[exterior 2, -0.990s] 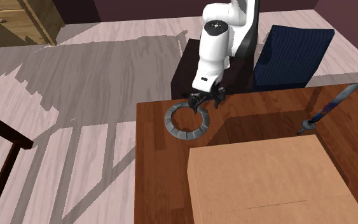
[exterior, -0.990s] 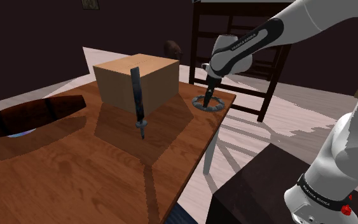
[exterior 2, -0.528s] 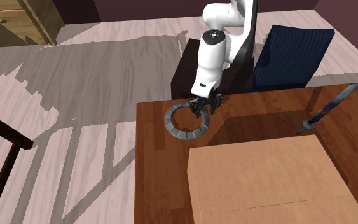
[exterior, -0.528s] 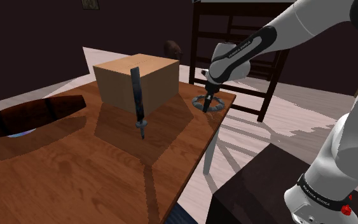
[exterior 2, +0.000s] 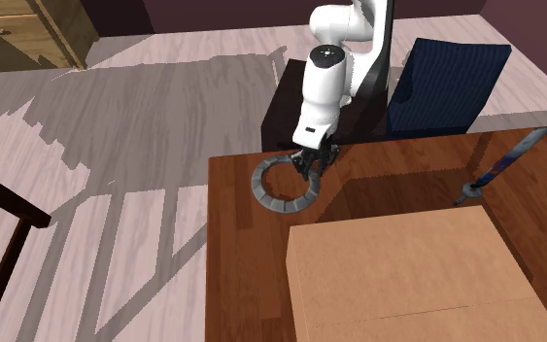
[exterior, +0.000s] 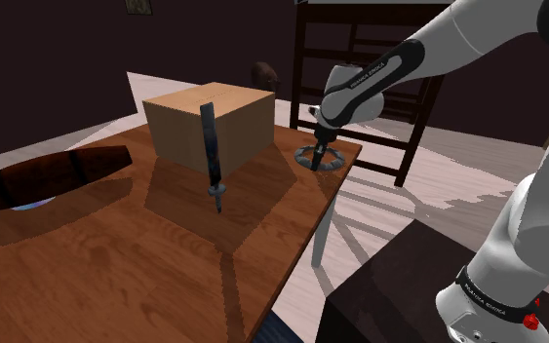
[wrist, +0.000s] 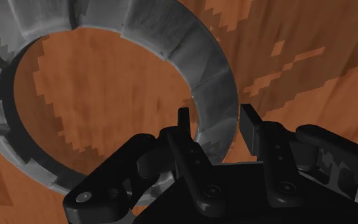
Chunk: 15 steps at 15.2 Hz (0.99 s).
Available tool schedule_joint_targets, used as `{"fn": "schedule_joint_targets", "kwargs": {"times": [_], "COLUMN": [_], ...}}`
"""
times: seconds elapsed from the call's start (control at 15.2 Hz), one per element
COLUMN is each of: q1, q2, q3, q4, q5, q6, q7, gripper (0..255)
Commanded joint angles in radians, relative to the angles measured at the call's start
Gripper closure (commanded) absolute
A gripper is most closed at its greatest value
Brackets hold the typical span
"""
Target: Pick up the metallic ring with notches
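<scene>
At the far corner of the brown wooden table point(exterior: 165, 253), toward the shoulder view's right, lies the grey notched metallic ring point(wrist: 165, 38). My all-black 2-finger gripper point(wrist: 215, 121) sits low over it, partly open, with 1 finger inside the hoop and 1 outside. The band is between them, not yet clasped. I'd close gently and squarely, keeping the band centred, before any lift.
</scene>
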Motion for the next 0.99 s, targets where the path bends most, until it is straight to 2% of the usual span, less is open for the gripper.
{"fn": "schedule_joint_targets", "kwargs": {"times": [0.0,0.92], "q1": [-0.001,-0.002], "q2": [0.004,-0.108], "q3": [-0.001,-0.002], "q4": [0.000,0.077], "q5": [-0.001,-0.050], "q6": [-0.001,-0.186], "q7": [0.003,0.045], "gripper": [255,255]}}
